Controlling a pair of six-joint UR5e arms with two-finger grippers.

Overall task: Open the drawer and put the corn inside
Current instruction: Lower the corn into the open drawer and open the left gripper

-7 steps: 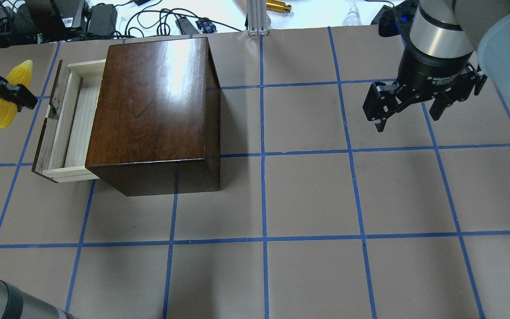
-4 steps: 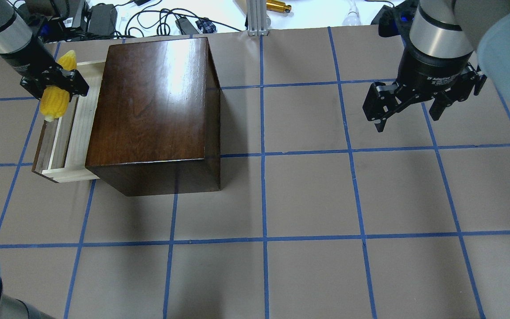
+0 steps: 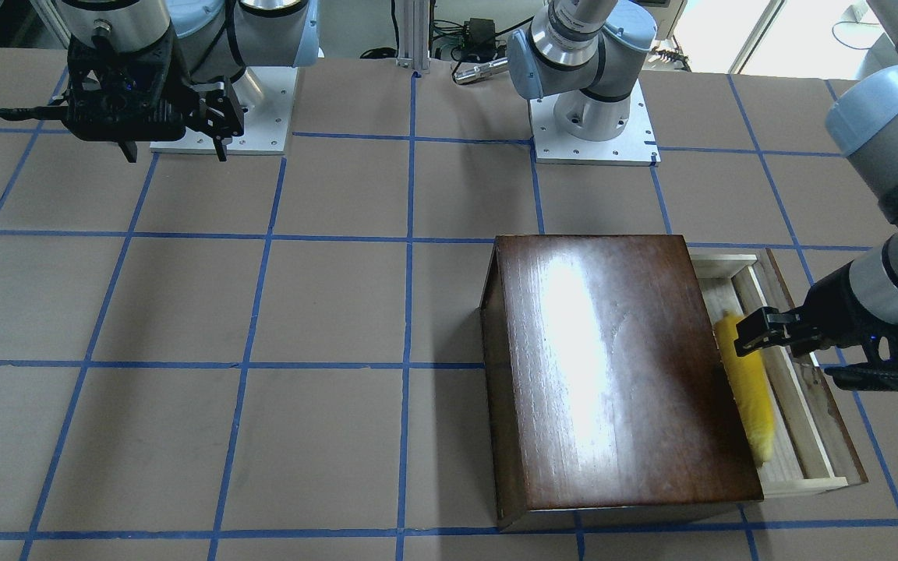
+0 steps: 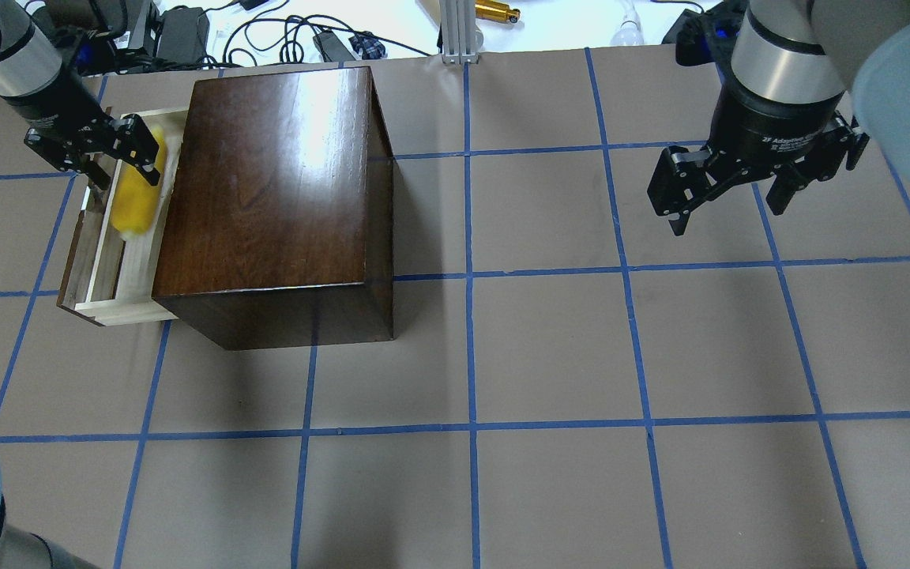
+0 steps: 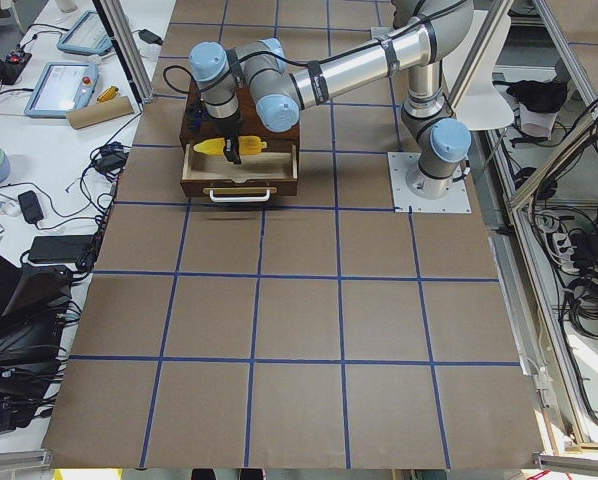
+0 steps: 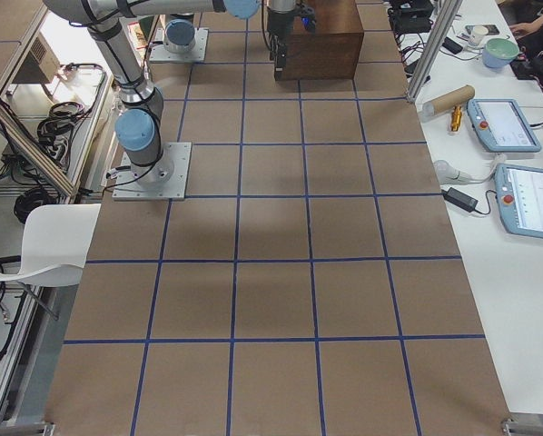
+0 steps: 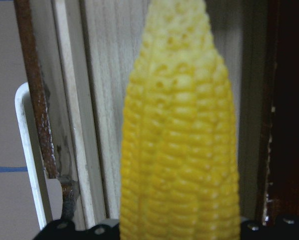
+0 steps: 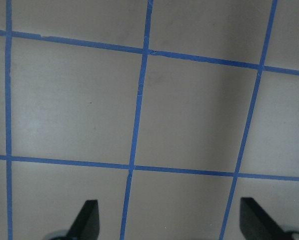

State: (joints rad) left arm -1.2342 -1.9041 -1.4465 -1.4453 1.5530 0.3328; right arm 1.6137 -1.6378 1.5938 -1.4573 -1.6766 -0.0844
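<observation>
The corn [image 4: 137, 194] is being put into the open drawer [image 4: 133, 273], near the desk's far left corner. Whether the left tool [image 4: 107, 154] still has hold of it can't be told, as the corn is blurred. The tool should be lifted straight up once the corn is lying flat.

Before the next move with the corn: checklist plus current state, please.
1. Drawer pulled out of the box: ok.
2. Corn over the drawer's pale tray, lengthwise: ok, seen in the overhead and left wrist views.
3. Corn clear of the box's edge: cannot tell, it sits very close to it from overhead.
4. Left gripper hold on the corn: cannot tell, the corn is blurred.
5. Right gripper out of the way: ok, open over bare table, far from the box.
</observation>
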